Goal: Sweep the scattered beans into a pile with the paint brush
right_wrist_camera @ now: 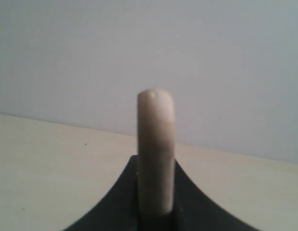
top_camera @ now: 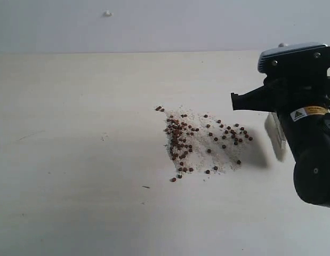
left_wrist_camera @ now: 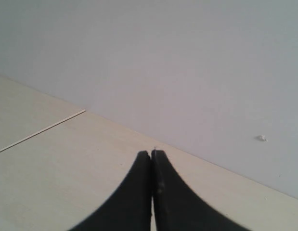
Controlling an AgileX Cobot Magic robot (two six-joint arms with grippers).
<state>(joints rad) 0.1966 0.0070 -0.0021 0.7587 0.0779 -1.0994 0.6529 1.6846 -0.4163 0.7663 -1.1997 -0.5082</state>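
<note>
The beans (top_camera: 228,136) lie loose over the middle of the pale table, with a denser band, the pile (top_camera: 178,141), along their left side and whitish crumbs (top_camera: 199,154) between. The paint brush hangs from my right arm (top_camera: 308,133); its cream bristles (top_camera: 275,136) sit just right of the beans, at or near the table. In the right wrist view my right gripper (right_wrist_camera: 156,166) is shut on the pale wooden handle (right_wrist_camera: 156,134), which sticks out past the jaws. My left gripper (left_wrist_camera: 151,153) is shut on nothing, high over bare table, and is out of the exterior view.
A grey wall runs along the table's far edge, with a small white speck (top_camera: 107,13) on it. A thin seam line (left_wrist_camera: 40,131) crosses the tabletop in the left wrist view. A tiny dark fleck (top_camera: 146,187) lies in front of the beans.
</note>
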